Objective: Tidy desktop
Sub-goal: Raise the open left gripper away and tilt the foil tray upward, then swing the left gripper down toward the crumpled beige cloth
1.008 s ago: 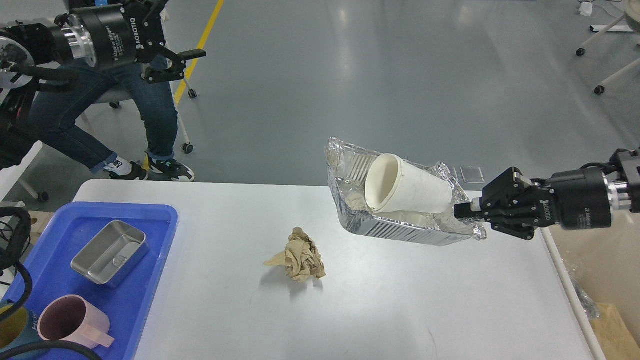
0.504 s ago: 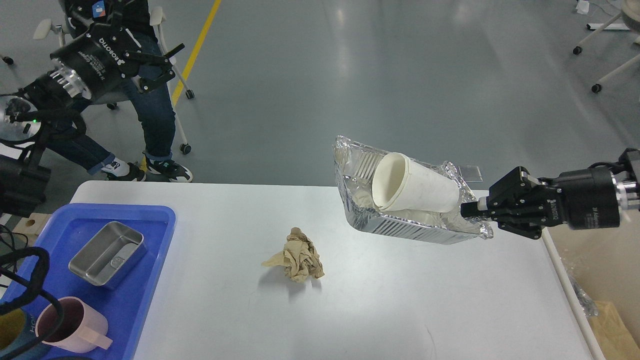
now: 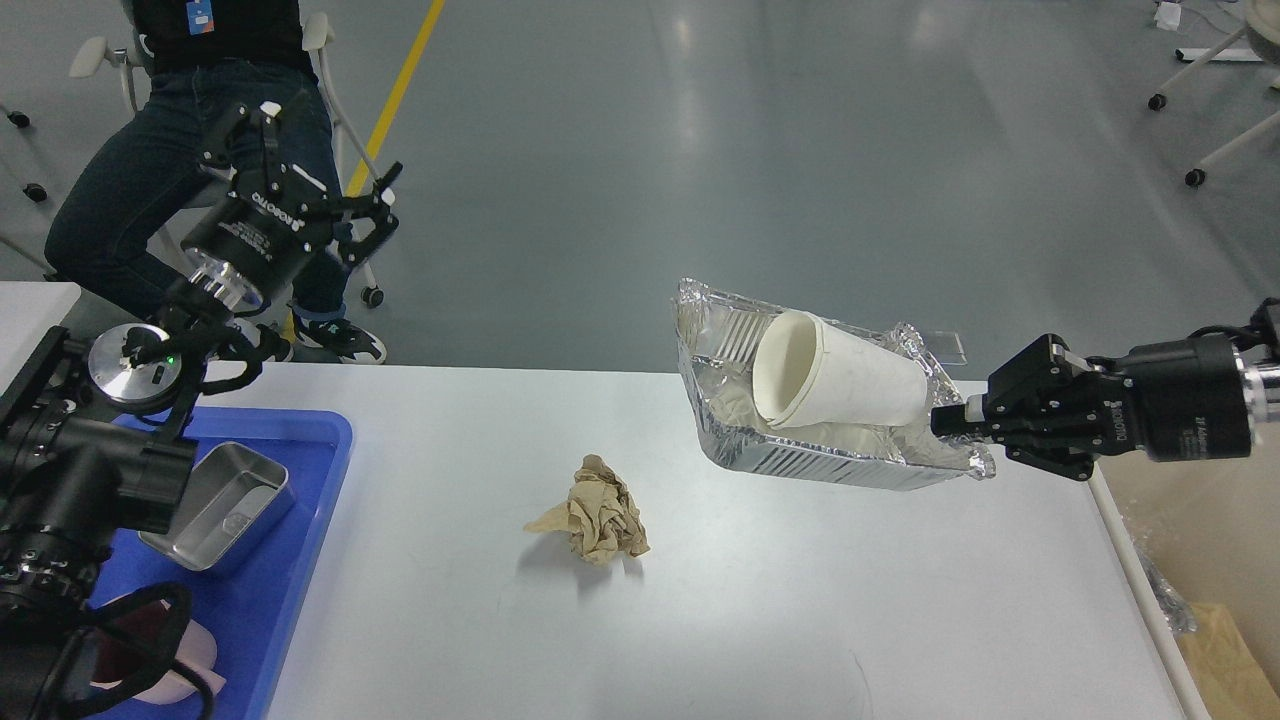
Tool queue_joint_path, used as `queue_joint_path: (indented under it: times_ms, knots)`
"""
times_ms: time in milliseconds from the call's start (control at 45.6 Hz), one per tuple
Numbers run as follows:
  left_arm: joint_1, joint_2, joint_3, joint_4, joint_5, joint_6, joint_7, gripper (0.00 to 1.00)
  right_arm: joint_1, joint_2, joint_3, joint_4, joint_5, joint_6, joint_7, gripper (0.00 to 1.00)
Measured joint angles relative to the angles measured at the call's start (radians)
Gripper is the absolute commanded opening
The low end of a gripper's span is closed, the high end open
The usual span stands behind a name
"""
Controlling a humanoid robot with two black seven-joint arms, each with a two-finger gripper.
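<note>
- Right gripper pinching rim of foil tray, tray lifted off desktop, tilted.
- Paper cup lying on its side in the tray.
- Left gripper raised beyond the far-left edge, fingers spread, holding nothing.
- Crumpled brown paper mid-desktop.
- Blue tray at left, metal tin in it.

A glossy grey floor catching pale streaks of overhead light, a yellow line running across it at left, a seated person on a wheeled chair — white castor legs far right.
</note>
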Motion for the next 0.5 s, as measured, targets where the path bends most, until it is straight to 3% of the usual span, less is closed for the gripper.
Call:
queue_joint_path:
  times_ms: [197, 329, 504]
  knots:
    - [0.055, 0.254, 0.365, -0.024, 0.009, 0.008, 0.023, 0.97, -0.001, -0.002, 0.009, 0.000, 0.000, 0.000, 0.000, 0.00]
    - [0.090, 0.421, 0.596, -0.111, 0.009, 0.002, 0.054, 0.97, -0.001, -0.004, 0.014, 0.000, -0.001, 0.000, 0.000, 0.00]
    - [0.146, 0.664, 0.764, -0.229, 0.009, -0.045, 0.057, 0.97, -0.001, -0.011, 0.018, 0.000, -0.001, 0.000, 0.000, 0.00]
